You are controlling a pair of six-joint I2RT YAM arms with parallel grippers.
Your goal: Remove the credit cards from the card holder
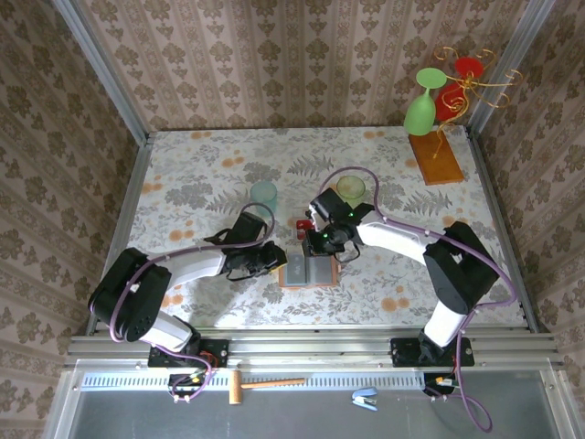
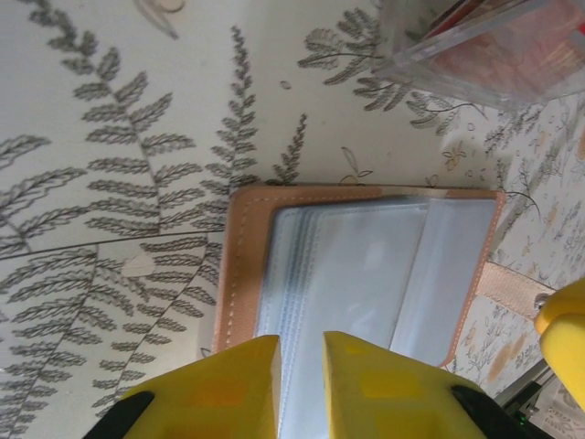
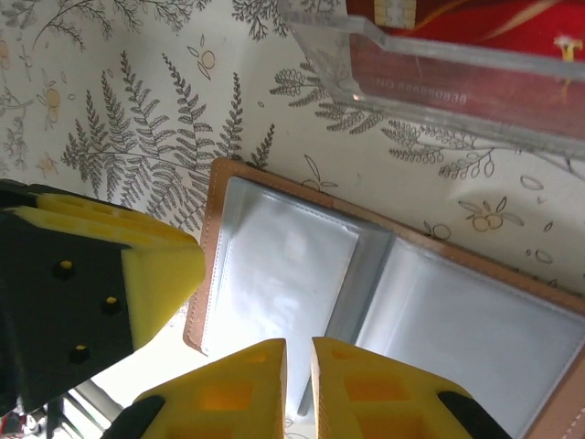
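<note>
Table: flowered cloth (image 1: 183, 183); both arms reach in to meet near its middle.
Card holder: tan leather (image 3: 292, 274), lying open and flat on the cloth between the two grippers, with the pale glossy sleeves facing up. I see no card in any sleeve.
How it will handle: it looks light and floppy, so I'd expect it to slide or fold if tugged. One gripper should pin the leather border while the other works at a sleeve mouth. The sleeves look thin and slick and would crease easily.
Clear box: see-through plastic (image 3: 439, 82), just beyond the holder's far edge.
Credit cards: red (image 3: 512, 18), lying inside the clear box. They look thin, stiff, smooth and nearly weightless. They are best nipped by an exposed short edge, since a flat face gives nothing to hold.
Left gripper: over the holder's left half (image 2: 302, 352), its yellow fingers drawn close with a thin slit left between them. I can't tell whether they nip a sleeve.
Right gripper: at the holder's far edge, its fingers likewise almost together. Whether they hold anything is unclear.
Writing: one pale line of print shows on a red card through the box, upright, reading "NO" and a row of digits. There is a gold chip beside it, and no brand that I can make out.
</note>
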